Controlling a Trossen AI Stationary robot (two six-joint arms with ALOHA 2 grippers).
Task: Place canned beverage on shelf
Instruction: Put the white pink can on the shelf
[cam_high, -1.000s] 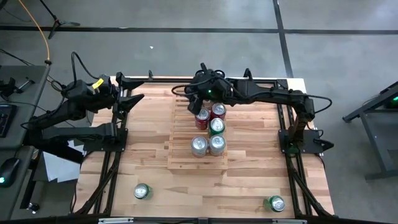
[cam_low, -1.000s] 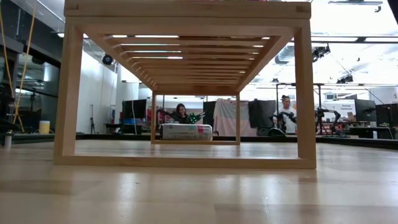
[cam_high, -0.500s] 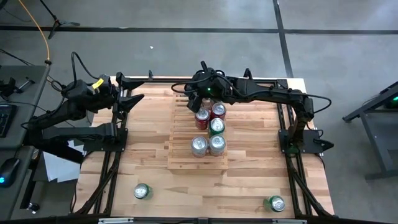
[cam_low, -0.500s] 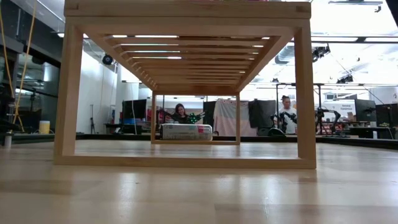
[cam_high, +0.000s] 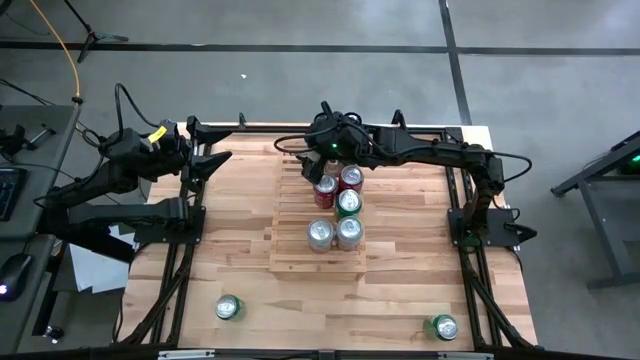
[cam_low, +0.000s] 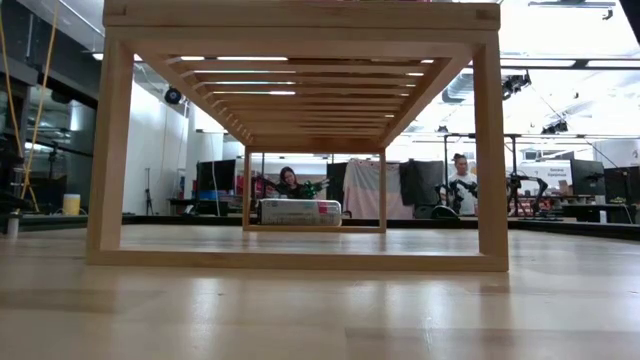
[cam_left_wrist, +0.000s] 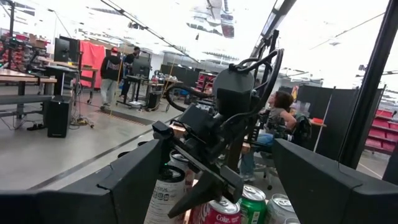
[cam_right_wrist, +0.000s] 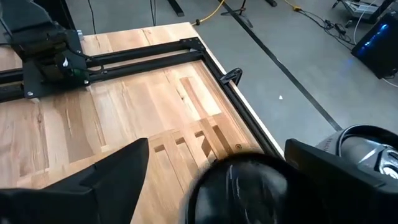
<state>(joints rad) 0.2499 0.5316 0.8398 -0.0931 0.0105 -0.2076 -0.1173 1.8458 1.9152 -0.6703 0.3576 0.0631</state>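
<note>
The shelf (cam_high: 318, 215) lies flat in the middle of the desk (cam_high: 240, 260), in the centre of the high view. Five cans stand on it: two red cans (cam_high: 325, 192) side by side at its upper part, a green can (cam_high: 348, 203) just below them, and two silver cans (cam_high: 320, 234) lower. A further can top (cam_high: 331, 166) shows just above the red ones, partly under the right gripper (cam_high: 327, 160). This gripper is over the upper end of the shelf, directly above that can. In the right wrist view the dark round top of the can (cam_right_wrist: 239, 186) sits between the two fingers (cam_right_wrist: 109, 177), which stand wide on each side of it, apart from it.

Two more green cans stand off the shelf on the desk, one at the lower left (cam_high: 229, 307) and one at the lower right (cam_high: 441, 326).

The left gripper (cam_high: 212, 162) waits at the upper left edge of the desk, with fingers (cam_left_wrist: 134, 180) wide apart and nothing between them.
</note>
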